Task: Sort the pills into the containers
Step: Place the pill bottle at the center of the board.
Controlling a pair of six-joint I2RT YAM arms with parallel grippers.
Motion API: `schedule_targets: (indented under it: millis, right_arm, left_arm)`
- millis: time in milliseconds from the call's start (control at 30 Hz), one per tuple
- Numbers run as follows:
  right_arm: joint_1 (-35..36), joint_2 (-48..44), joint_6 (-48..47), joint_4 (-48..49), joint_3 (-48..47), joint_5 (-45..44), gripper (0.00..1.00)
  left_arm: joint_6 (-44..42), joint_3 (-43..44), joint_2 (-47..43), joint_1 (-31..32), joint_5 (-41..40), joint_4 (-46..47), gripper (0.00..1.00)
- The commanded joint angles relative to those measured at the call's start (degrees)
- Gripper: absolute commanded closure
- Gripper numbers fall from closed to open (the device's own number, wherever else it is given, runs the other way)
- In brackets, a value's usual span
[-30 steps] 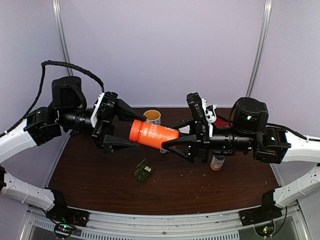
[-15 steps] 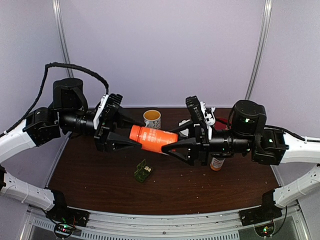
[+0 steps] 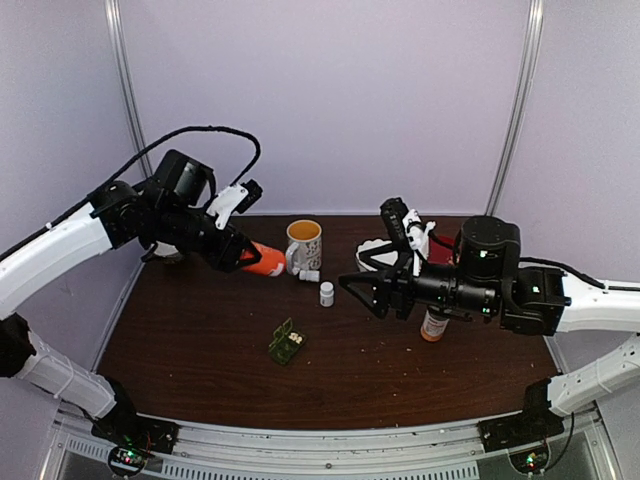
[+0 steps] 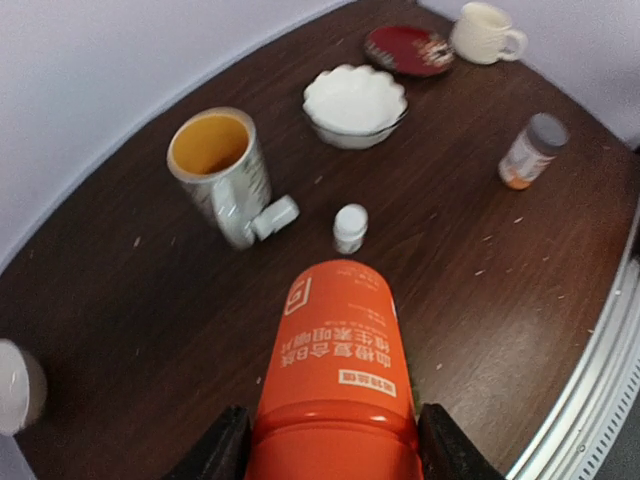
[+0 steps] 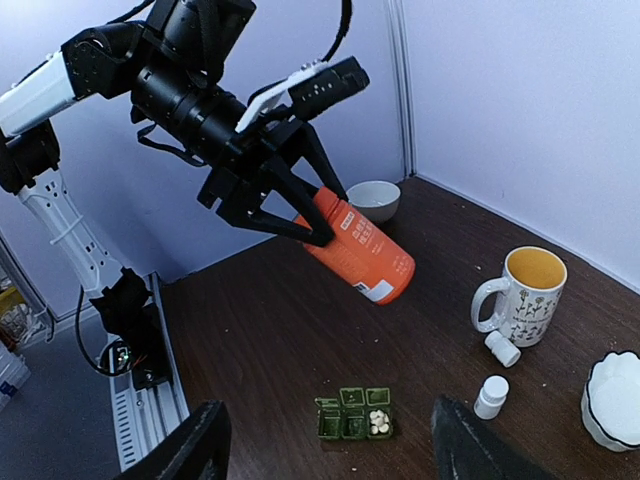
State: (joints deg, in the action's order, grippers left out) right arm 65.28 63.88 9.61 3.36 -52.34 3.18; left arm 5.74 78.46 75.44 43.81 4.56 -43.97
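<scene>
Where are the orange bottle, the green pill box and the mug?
orange bottle [image 5: 356, 246]: right wrist view, middle of its body.
pill box [image 5: 350, 422]: right wrist view, middle compartment.
mug [image 5: 535, 305]: right wrist view, patterned side.

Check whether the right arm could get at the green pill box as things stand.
Probably yes. The right pincer is open and empty, and the pill box lies in the open ahead of it, with nothing between them. The left pincer, holding the orange bottle, is raised off to the left.

Orange bottle [image 4: 335, 370], yellow-lined mug [image 4: 238, 195], scalloped white bowl [image 4: 355, 102], red dish [image 4: 405, 50], perhaps patterned
</scene>
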Motion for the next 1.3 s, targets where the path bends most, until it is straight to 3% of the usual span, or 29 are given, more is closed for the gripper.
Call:
schedule_targets:
  millis: [0, 200, 767, 800, 900, 1033, 1100, 1267]
  right_arm:
    - [-0.41, -0.13, 1.67, -2.3, -0.39, -5.76, 0.29]
    - [-0.5, 0.45, 1.89, -2.29, -0.07, -4.74, 0.29]
    - [-0.66, 0.33, 2.73, -1.83, 2.33, -3.63, 0.29]
    - [-0.67, 0.29, 2.85, -1.71, 2.51, -3.56, 0.29]
    - [-0.65, 0.28, 3.06, -1.59, 2.84, -3.36, 0.3]
    - [-0.67, 0.37, 3.06, -1.81, 2.73, -3.36, 0.32]
    - [-0.65, 0.51, 2.97, -2.2, 2.49, -3.33, 0.31]
    - [-0.88, 3.05, 5.06, -5.85, -0.01, -4.97, 0.31]
  left_arm:
    - [7.7, 2.84, 5.71, -4.6, -13.49, -13.17, 0.74]
    - [7.77, 4.67, 16.16, -10.69, -11.45, -22.56, 0.76]
    - [6.03, 8.58, 28.18, -15.91, -7.47, -24.44, 0.68]
    - [6.0, 8.71, 28.43, -16.02, -7.34, -24.41, 0.64]
    - [5.7, 8.75, 28.92, -16.13, -6.83, -24.31, 0.39]
    - [5.68, 8.43, 28.84, -16.1, -7.03, -24.1, 0.19]
    - [5.76, 8.34, 28.32, -16.06, -6.76, -23.94, 0.04]
    - [6.19, 8.91, 24.85, -16.04, -6.55, -23.54, 0.02]
